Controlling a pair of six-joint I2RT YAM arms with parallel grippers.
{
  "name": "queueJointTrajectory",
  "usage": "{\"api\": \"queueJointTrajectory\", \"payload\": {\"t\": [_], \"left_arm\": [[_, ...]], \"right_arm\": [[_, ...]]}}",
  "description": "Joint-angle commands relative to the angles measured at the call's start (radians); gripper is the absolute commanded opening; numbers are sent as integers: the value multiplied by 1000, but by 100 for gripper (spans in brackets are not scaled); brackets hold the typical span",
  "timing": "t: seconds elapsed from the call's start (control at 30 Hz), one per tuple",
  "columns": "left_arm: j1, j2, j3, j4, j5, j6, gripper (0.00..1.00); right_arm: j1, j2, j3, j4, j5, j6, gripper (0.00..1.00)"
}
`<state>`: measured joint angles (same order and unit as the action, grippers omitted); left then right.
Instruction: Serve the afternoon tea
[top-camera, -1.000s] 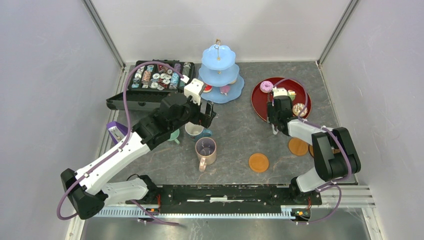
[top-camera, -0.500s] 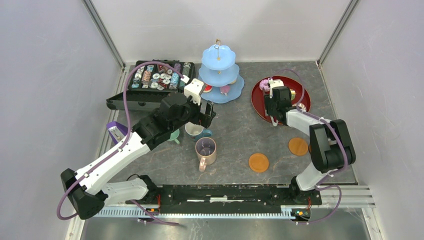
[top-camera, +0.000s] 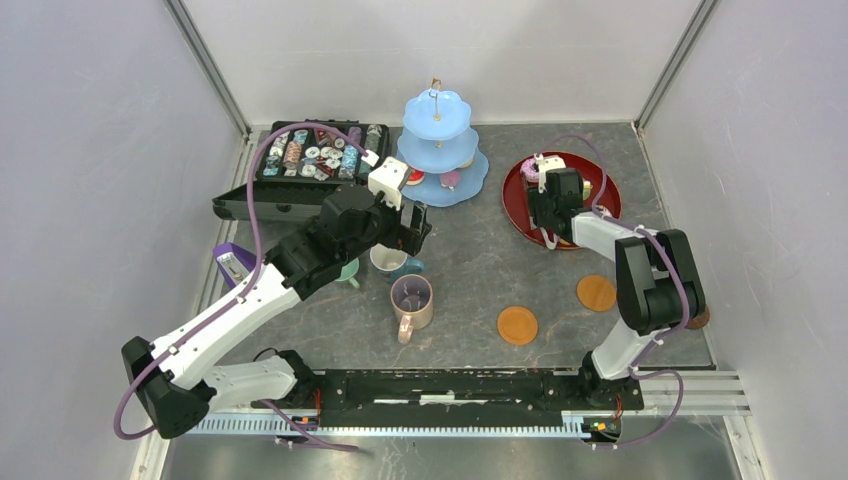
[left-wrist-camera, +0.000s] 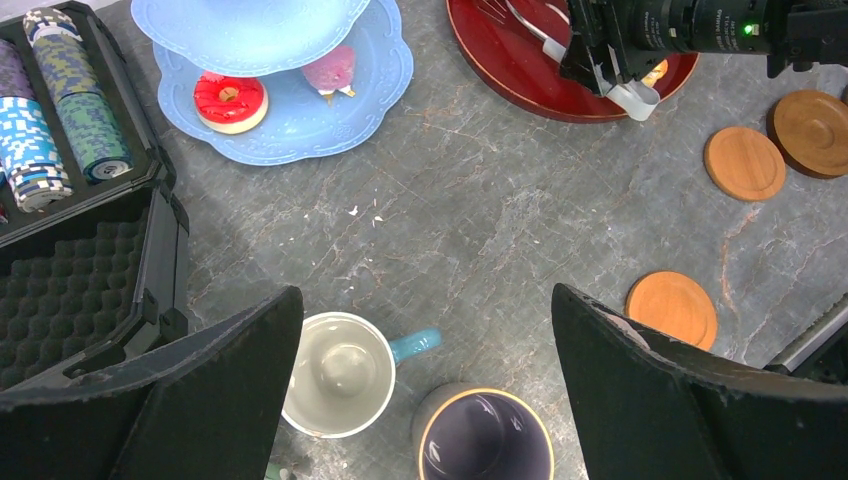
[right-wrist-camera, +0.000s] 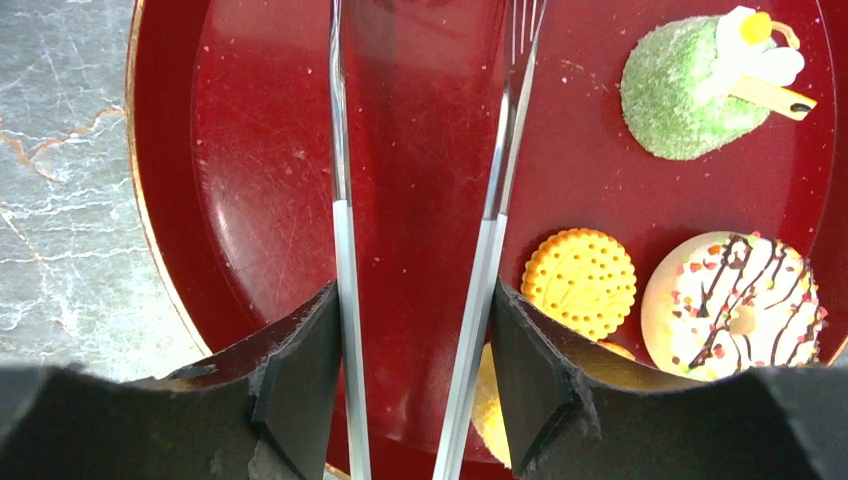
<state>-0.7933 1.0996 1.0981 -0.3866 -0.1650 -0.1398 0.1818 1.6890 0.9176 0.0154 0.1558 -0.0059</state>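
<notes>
Grips metal tongs (right-wrist-camera: 490, 250) in right gripper (right-wrist-camera: 415, 290) over red plate (right-wrist-camera: 250, 150) (tong arms apart, beside yellow biscuit (right-wrist-camera: 580, 280)); holds left gripper (left-wrist-camera: 425, 295) wide open above blue-handled mug (left-wrist-camera: 335, 375).

**Bright, even light; softness only close to the lenses**

Diffuse light from above fills all three views, and the pale walls (top-camera: 90, 150) look bright without burning out. Shadows under the arms on the grey worktop (top-camera: 470, 260) are faint and soft-edged. The red tray (right-wrist-camera: 250, 200) carries a dull sheen, and the tongs (right-wrist-camera: 487, 250) show thin bright streaks. The dark fingers of the left end effector (left-wrist-camera: 425, 300) and right end effector (right-wrist-camera: 412, 290) sit close to their cameras and look slightly soft. Everything else is sharp.
</notes>
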Motion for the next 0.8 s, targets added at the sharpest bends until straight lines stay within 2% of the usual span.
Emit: {"api": "queueJointTrajectory", "payload": {"t": [0.0,0.5,0.77], "left_arm": [[-3,2,4,45,-13,43,100],[-3,12,5,43,-17,43,100],[-3,20,6,43,-14,42,100]], "right_arm": [[-8,31,70,67,-15,-26,59],[-11,115,143,78,47,-42,57],[-10,62,98,88,46,-39,34]]}}
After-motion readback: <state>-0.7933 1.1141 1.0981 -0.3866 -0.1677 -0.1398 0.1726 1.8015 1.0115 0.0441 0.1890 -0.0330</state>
